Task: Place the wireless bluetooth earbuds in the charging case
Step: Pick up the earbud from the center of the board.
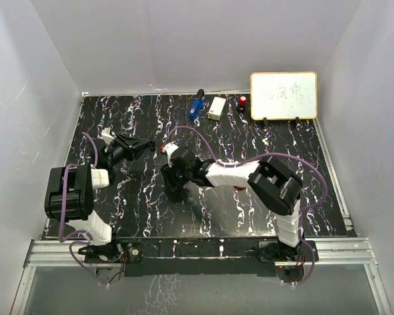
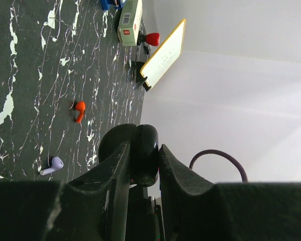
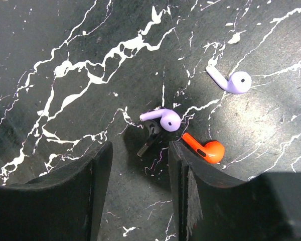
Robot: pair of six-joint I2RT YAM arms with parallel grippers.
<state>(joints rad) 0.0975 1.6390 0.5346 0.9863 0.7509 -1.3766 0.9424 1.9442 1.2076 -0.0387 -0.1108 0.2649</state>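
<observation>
Table (image 1: 262, 141): black slab with white marbling; both sets of jaws work over it.
Whiteboard (image 1: 284, 95): propped on small feet, well apart from both jaws; in the left wrist view it stands far ahead of them.
Right gripper (image 3: 140, 145): jaws spread, nothing between them, pointing down at the table.
Left gripper (image 2: 144, 148): jaws pressed in on a charging case (image 2: 146, 138).
White box (image 2: 130, 20): far ahead of the left jaws, with a small red-capped item (image 2: 151, 38) just beside it.
Blue gadget (image 1: 196, 105): near the white box, well apart from both jaws.
Charging case: black, glossy and rounded, standing between the left fingers and rising past their tips; whether it is open I cannot tell.
Purple earbud (image 3: 163, 119): on the table just beyond the gap of the right jaws, not between them.
Orange-red earbud (image 3: 205, 149): just beside the tip of the right gripper's finger on the view's right; contact cannot be told.
Second purple earbud (image 3: 231, 80): farther out beyond that same finger, apart from the other two.
</observation>
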